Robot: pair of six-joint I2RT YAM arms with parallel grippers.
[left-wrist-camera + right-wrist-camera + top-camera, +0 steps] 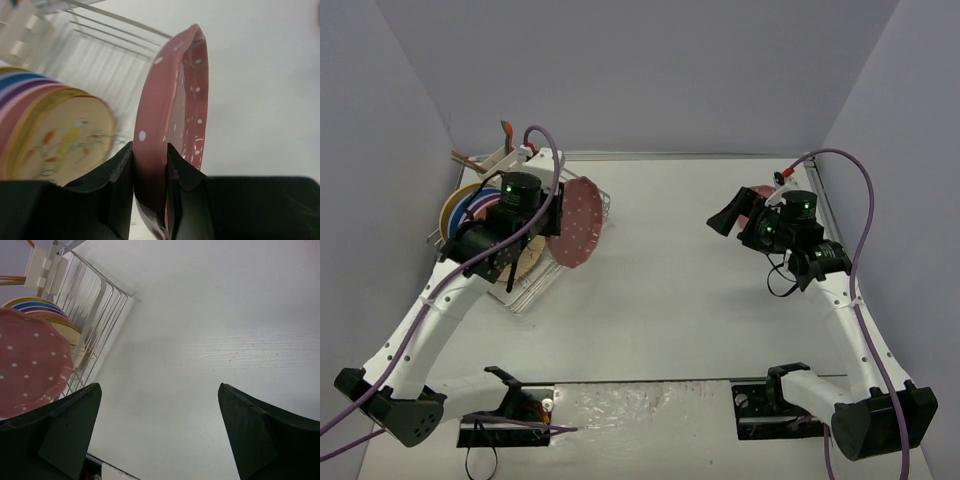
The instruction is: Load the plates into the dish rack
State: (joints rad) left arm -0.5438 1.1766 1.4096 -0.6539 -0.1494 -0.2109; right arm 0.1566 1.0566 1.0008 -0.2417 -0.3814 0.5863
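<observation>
The dotted plate [175, 115] is held on edge by the left gripper [150, 150]. The jaws are clamped across the rim, one pad on each face, at about 6 o'clock of the plate as seen from the left wrist. In the top view it is seen tilted at the 3 o'clock end of the rack [97, 310], which is set at about 10 o'clock on the table [700, 290]. Whether the plate's edge touches the wires cannot be told. The plain plates [20, 85] and the floral plate [70, 140] are stood on edge in the rack, just to the 9 o'clock side of the held one. The plate is judged stiff, smooth-faced and fairly light, and its material cannot be told, so it is best treated as liable to chip. With one narrow pinch at the rim, most of its weight lies beyond the pads, so pivoting or sliding is to be expected. The grip is therefore best kept deep past the lip and the plate lowered slowly into the free slot beside the floral plate, without its neighbours being knocked. The right gripper [159, 390] is held with its jaws wide apart and nothing between them, over bare table at about 2 o'clock, well apart from the rack.
</observation>
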